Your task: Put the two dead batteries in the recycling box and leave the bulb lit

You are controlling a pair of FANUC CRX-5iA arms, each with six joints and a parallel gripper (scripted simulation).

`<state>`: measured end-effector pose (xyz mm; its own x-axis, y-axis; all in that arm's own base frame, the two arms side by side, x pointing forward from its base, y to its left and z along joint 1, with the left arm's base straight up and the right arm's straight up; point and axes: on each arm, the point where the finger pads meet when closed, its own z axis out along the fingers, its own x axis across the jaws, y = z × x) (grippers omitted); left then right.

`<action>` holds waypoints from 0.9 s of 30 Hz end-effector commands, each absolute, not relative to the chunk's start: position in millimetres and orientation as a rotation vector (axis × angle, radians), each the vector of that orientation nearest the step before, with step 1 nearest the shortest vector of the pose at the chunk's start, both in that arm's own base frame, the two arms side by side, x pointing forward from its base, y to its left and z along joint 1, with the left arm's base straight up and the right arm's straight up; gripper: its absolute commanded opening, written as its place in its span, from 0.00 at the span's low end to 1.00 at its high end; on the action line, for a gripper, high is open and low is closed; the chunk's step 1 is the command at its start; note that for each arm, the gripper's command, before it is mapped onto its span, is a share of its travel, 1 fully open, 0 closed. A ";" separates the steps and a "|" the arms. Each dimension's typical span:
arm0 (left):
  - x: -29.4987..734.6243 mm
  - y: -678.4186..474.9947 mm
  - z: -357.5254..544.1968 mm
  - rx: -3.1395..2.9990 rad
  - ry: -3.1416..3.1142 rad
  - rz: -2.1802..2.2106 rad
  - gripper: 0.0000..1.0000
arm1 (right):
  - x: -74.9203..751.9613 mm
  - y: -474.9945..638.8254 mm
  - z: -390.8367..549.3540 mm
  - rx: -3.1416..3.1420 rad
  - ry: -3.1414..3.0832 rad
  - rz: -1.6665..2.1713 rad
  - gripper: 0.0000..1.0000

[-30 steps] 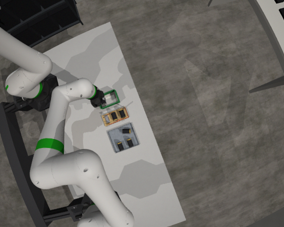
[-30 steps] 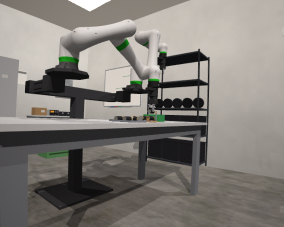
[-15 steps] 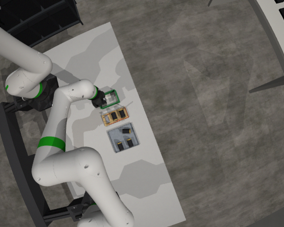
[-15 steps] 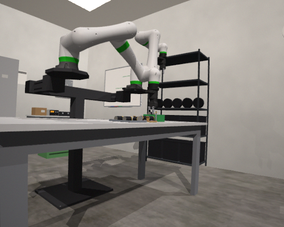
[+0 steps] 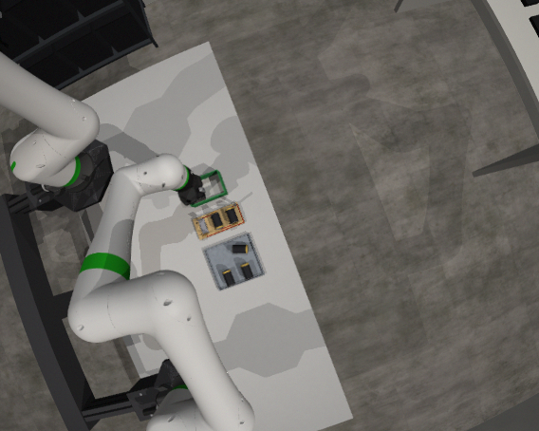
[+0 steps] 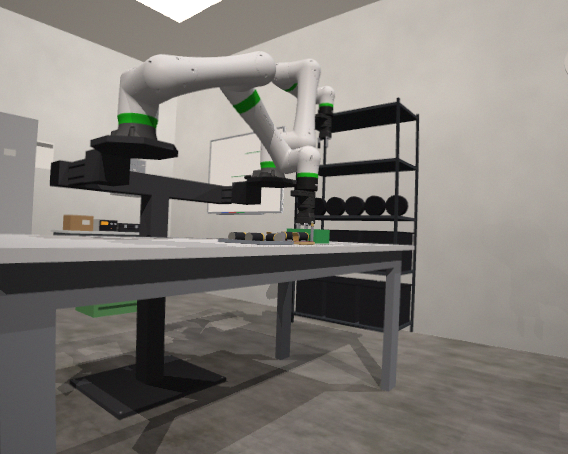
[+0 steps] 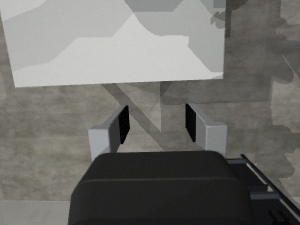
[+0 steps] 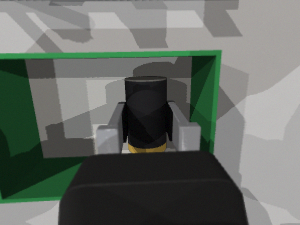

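Black batt. w/ gold end [image 8: 146,111] is clamped btwn the fingers of the R gripper [image 5: 201,191] [image 6: 304,226] [image 8: 147,121], held over the green recycling box [image 5: 224,184] [image 6: 322,236] [image 8: 217,99], nearer one end wall. Next to the box, two more batts. are seated in the tan holder [image 5: 218,231], w/ a third bay unfilled, and beyond it three are laid in the grey tray [image 5: 220,258]. L gripper [image 6: 326,143] [image 7: 157,123] is held up high, fingers wide apart, nothing btwn.

Robotics lab, whiteboard [image 6: 242,172], metal shelving [image 6: 398,150], long worktable [image 5: 287,304] [image 6: 207,255]
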<state>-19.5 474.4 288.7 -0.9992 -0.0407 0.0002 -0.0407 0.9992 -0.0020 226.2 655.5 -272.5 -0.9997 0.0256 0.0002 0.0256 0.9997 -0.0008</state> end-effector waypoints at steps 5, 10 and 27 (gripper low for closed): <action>-19.3 474.6 289.7 0.064 -3.141 0.000 1.00 | 226.7 657.1 -271.1 -0.040 -3.142 -0.004 0.57; -19.3 474.6 289.7 0.064 -3.141 0.000 1.00 | 226.7 657.1 -271.1 -0.040 -3.142 -0.004 0.57; -19.3 474.6 289.7 0.064 -3.141 0.000 1.00 | 226.7 657.1 -271.1 -0.040 -3.142 -0.004 0.90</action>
